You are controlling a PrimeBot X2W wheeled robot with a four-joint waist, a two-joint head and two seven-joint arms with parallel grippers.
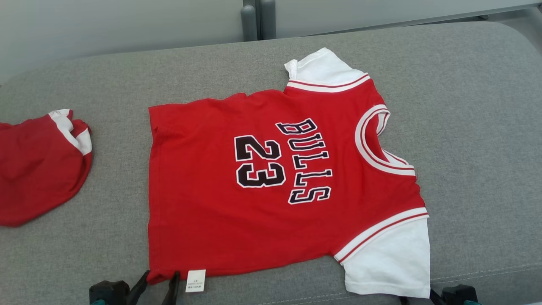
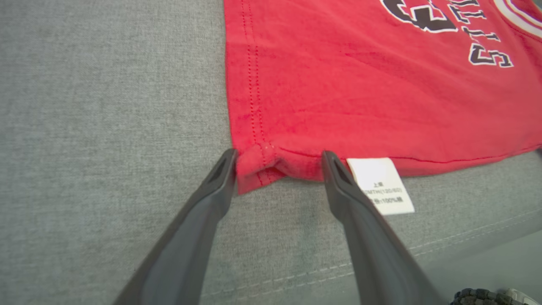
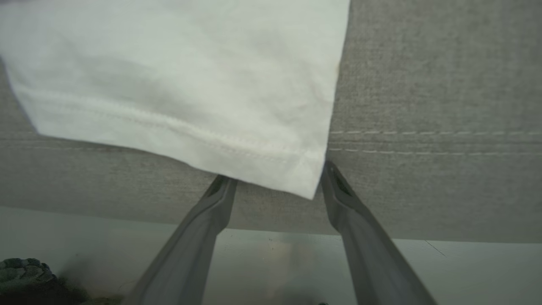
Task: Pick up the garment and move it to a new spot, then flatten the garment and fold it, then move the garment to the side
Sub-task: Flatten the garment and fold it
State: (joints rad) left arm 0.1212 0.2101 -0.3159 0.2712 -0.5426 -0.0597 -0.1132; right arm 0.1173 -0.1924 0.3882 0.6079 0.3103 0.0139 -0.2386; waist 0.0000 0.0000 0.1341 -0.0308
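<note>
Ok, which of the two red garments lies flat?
The jersey printed BULLS 23, in the middle; the red bundle at the left is crumpled.

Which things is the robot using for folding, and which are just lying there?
For the job: red jersey; left gripper, open at its hem corner; right gripper, open at its white sleeve.
Just lying about: second red garment, bunched at the grey cushion's left end.

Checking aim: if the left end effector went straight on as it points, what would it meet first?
Probably the red jersey, its hem corner between the open fingers; height above it unclear.
</note>
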